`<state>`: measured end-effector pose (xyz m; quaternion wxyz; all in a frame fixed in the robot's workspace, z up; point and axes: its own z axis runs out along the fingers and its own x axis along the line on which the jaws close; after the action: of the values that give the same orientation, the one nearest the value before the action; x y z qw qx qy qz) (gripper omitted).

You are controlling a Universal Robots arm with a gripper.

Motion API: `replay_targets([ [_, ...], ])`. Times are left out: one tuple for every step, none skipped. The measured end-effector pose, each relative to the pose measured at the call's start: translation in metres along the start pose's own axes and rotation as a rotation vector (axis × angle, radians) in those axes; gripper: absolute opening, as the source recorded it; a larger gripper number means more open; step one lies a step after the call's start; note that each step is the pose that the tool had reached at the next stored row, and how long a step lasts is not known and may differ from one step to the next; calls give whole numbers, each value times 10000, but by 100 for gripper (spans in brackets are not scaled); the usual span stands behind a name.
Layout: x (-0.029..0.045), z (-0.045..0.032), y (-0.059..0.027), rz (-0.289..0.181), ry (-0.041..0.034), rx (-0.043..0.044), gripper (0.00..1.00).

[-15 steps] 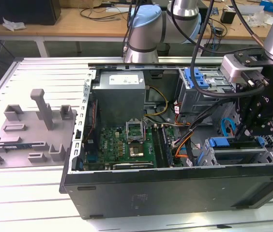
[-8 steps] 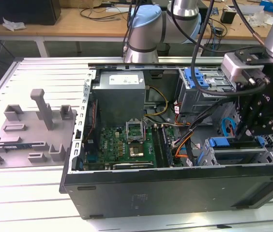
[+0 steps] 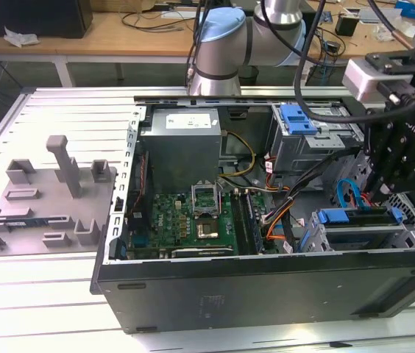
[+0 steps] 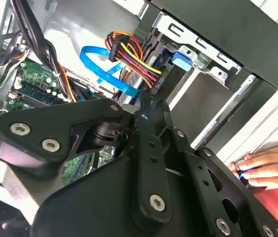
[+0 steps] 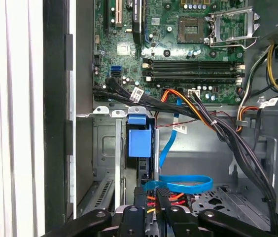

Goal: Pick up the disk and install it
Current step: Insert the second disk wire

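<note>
The disk [image 3: 355,217] sits in the drive bay at the case's corner, near the exterior view's right. Its blue frame shows along the top, and most of the silver body is hidden inside the metal cage. In the first wrist view its blue frame tab [image 5: 140,142] stands between the cage rails. My gripper [image 3: 384,200] hangs just above the bay's rear end. In both wrist views the fingers stand slightly apart with nothing between them [image 5: 152,196] [image 4: 146,104]. Their tips are close to a blue flat cable [image 5: 183,183] and a bundle of coloured wires [image 4: 129,54].
The open computer case [image 3: 266,283] holds a motherboard [image 3: 193,220], a power supply [image 3: 185,143] and an upper cage with another blue bracket [image 3: 299,118]. A grey fixture with upright posts [image 3: 45,195] lies at the exterior view's left. A person's hand [image 4: 267,165] rests outside the case wall.
</note>
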<state>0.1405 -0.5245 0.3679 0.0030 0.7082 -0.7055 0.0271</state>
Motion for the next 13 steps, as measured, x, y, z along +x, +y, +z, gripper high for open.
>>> replay_targets([
  [-1,-19,3,0,10,0,24],
  [-4,-46,6,-3,42,0,24],
  [-7,-63,11,-3,77,0,24],
  [-19,-97,30,-7,183,0,24],
  [-32,-122,55,-11,306,-1,24],
  [-38,-134,68,-14,376,0,24],
  [-44,-149,88,-17,476,-1,24],
  [-54,-176,129,-24,666,-1,24],
  [-59,-184,146,-28,757,-2,24],
  [-64,-190,163,-30,845,-2,24],
  [-70,-194,181,-34,947,-2,24],
  [-78,-196,198,-36,1044,-3,24],
  [-87,-198,218,-41,1165,-2,22],
])
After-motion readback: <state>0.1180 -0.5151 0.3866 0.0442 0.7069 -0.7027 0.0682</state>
